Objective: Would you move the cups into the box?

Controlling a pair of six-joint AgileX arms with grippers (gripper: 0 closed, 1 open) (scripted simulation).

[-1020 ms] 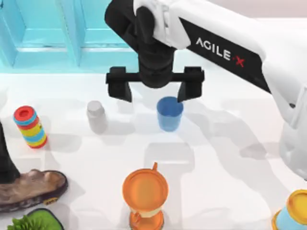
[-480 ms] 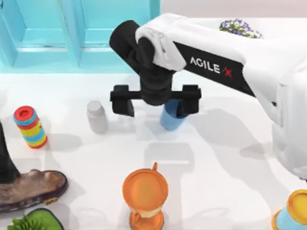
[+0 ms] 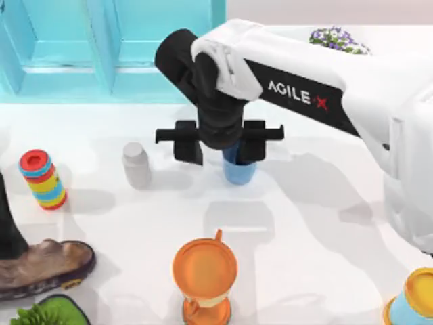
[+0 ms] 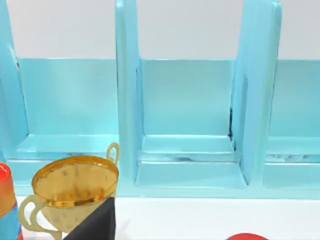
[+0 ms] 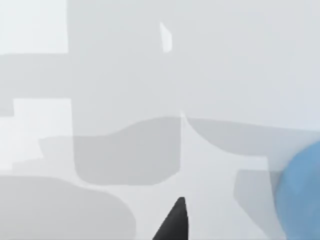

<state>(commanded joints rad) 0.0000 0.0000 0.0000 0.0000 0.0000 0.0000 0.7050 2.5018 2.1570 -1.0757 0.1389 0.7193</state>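
A light blue cup stands upright on the white table, a little right of the middle. My right gripper hangs over it, open. The cup sits under the right-hand finger rather than centred between the two, and the other finger is well clear of it. In the right wrist view the blue cup shows beside one dark fingertip. The light blue box with its upright dividers stands along the far left edge. My left arm is parked at the left edge.
A grey-white bottle stands left of the cup, and a coloured ring stack farther left. An orange lidded jug is at the front, with a brown shoe front left. A gold two-handled trophy cup stands before the box.
My right gripper came down over the blue cup, and its fingers have drawn closer together. The cup was nudged to the right, then back left.
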